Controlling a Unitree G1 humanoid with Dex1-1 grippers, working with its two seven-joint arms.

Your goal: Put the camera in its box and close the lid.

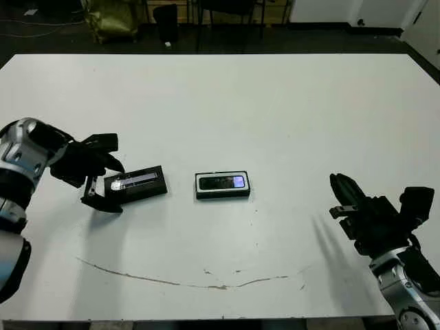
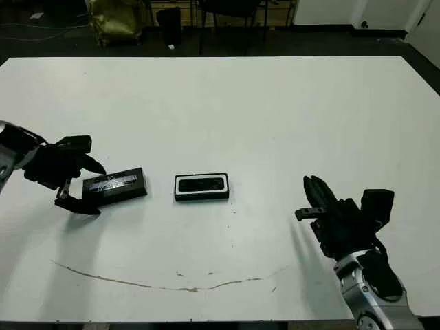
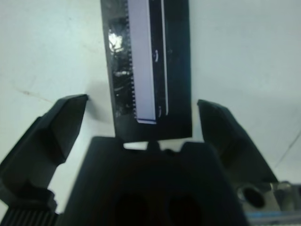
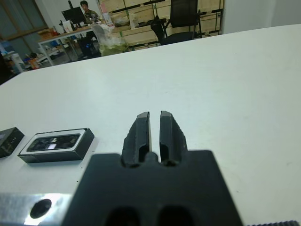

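The lid [image 1: 137,182], flat and black with a silvery stripe, lies on the white table at the left. My left gripper [image 1: 119,188] is open around its near end, one finger on each side; in the left wrist view the lid [image 3: 148,70] sits between the spread fingers [image 3: 61,127] without touching them. The box [image 1: 222,195] stands uncovered mid-table, to the right of the lid. The camera [image 1: 218,183] lies inside it, bluish patch toward the right. My right gripper [image 1: 346,192] hovers shut at the front right, holding nothing, far from the box [image 4: 56,146].
A thin brown curved mark [image 1: 206,283] runs along the table's front. Beyond the far edge [image 1: 220,53] are chairs and a yellow bag [image 1: 110,17]. A person [image 4: 87,7] sits at a desk far off in the right wrist view.
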